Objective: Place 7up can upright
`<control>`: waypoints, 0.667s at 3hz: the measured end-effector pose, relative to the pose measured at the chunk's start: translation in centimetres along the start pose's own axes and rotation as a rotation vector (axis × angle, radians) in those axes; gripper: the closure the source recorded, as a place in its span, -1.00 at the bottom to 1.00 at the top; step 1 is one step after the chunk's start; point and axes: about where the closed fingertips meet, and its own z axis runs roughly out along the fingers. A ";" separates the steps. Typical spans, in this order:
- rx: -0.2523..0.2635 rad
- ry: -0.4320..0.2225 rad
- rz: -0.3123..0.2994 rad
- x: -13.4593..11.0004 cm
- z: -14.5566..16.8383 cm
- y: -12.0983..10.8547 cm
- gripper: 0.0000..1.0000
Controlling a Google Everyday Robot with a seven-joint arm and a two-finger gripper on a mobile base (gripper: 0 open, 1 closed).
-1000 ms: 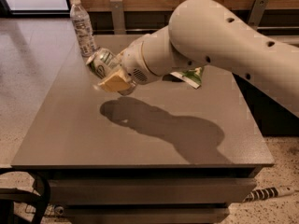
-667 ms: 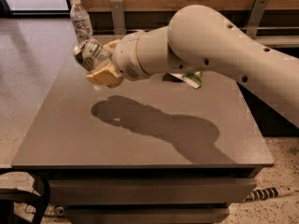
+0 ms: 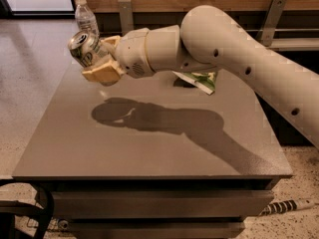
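The 7up can (image 3: 84, 48), silver-white with green markings, is held tilted in the air, its silver top pointing up and to the left. My gripper (image 3: 98, 58) is shut on the can, above the far left part of the grey table (image 3: 149, 148). The tan fingers (image 3: 104, 73) clamp the can's body from either side. The can hangs well above the tabletop, and its shadow falls on the table below.
A clear plastic bottle with a white cap (image 3: 85, 17) stands at the table's far left corner, just behind the can. A green chip bag (image 3: 202, 79) lies at the far middle, partly hidden by my arm. Floor lies to the left.
My gripper has carried the can to the left and slightly up, toward the bottle. The can has tilted so its top shows more.
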 end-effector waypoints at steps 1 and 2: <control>0.000 0.000 0.000 0.0 0.0 0.0 1.00; 0.000 -0.029 0.041 1.1 1.0 0.4 1.00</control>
